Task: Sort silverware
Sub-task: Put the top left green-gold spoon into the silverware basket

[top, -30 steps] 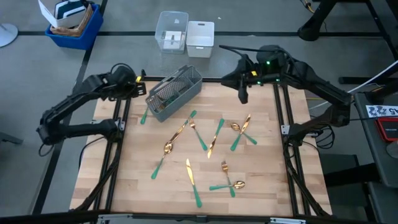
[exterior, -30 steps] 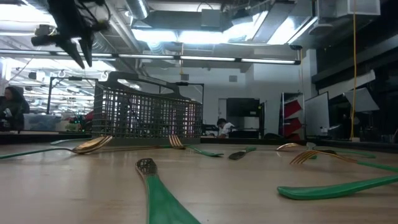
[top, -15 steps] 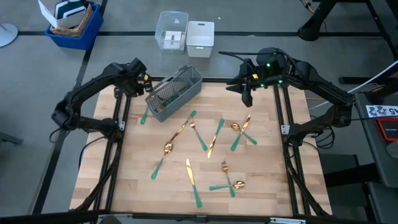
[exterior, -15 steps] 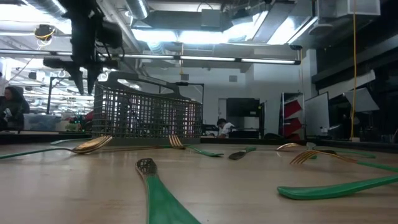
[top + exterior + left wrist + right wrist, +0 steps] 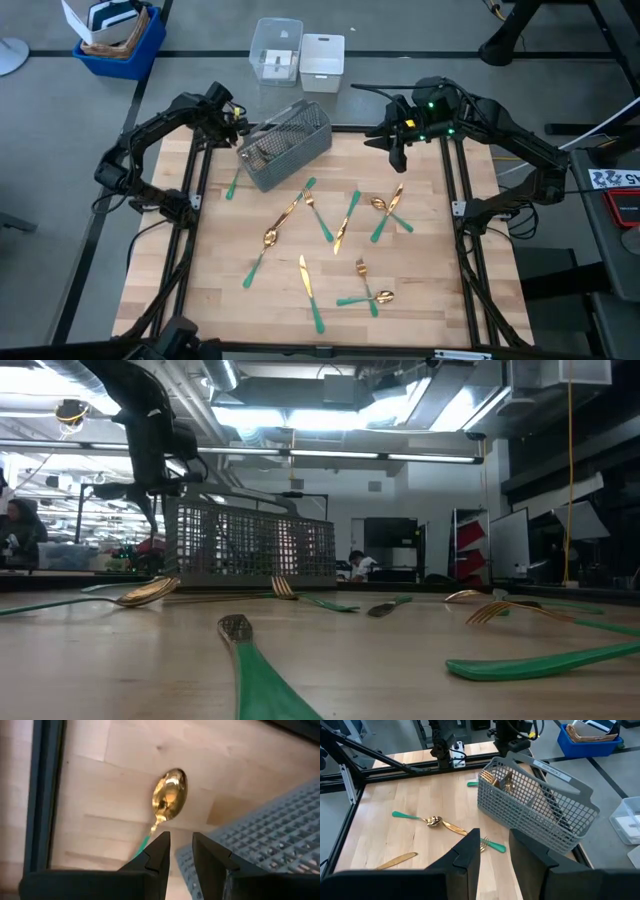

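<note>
I see a pale wood table [image 5: 420,290] framed by dark rails, with grey floor around it. The silverware [image 5: 335,235] lies scattered over the middle of the boards, gold heads and green handles, pieces crossing one another here and there; one spoon [image 5: 232,185] lies apart near the left rail, just beside the grey mesh caddy [image 5: 283,148]. The caddy sits at the far left of the table, and through my right wrist camera I make out a few gold pieces standing inside it.

My left gripper [image 5: 233,128] is at the caddy's left end; its fingers [image 5: 156,854] are a narrow gap apart and hold nothing, with the lone spoon's bowl on the wood beyond them. My right gripper [image 5: 393,152] hangs over the far right edge, fingers slightly parted, empty.

Beyond the table stand a clear plastic bin, a white bin and a blue crate [image 5: 120,40]. At table level, a workshop with ceiling strip lights, and a person [image 5: 20,530] seated far left.
</note>
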